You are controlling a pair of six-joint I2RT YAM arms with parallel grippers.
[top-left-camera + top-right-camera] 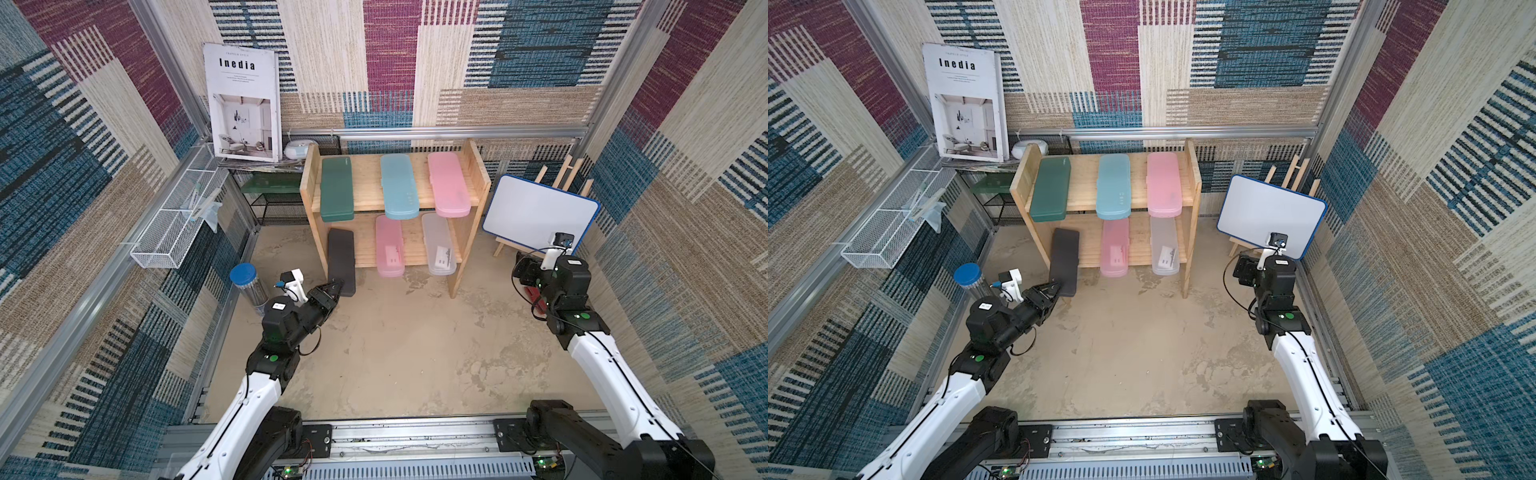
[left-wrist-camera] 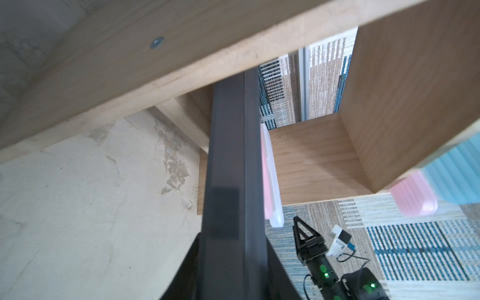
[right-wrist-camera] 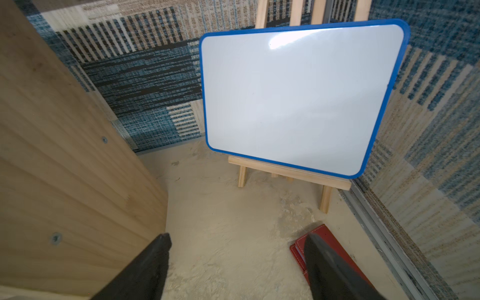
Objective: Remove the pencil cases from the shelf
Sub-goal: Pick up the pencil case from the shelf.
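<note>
The left pincer (image 1: 335, 290) was clamped on the black case's (image 1: 341, 253) near end. That case hung far past the lower board's front edge, at the shelf's (image 1: 370, 178) left side. The other cases (image 1: 399, 187) jutted past both boards' front edges. The right pincer (image 3: 237, 240) stood apart, empty, between the shelf's right panel and a wallet (image 3: 298, 255). Bare counter (image 1: 395, 353) stretched before the shelf.

Light bright, even, from overhead. Shadows soft, faint under shelf (image 1: 366, 183) top board. Glare patch on whiteboard (image 3: 285, 39). Both top views sharp; walls (image 1: 62, 166) bowed at edges, wide-angle. Left wrist view: black pencil case (image 2: 228, 181) near lens, blurred. Right wrist view: right gripper (image 3: 237, 236) fingers (image 3: 145, 272) out of focus.
</note>
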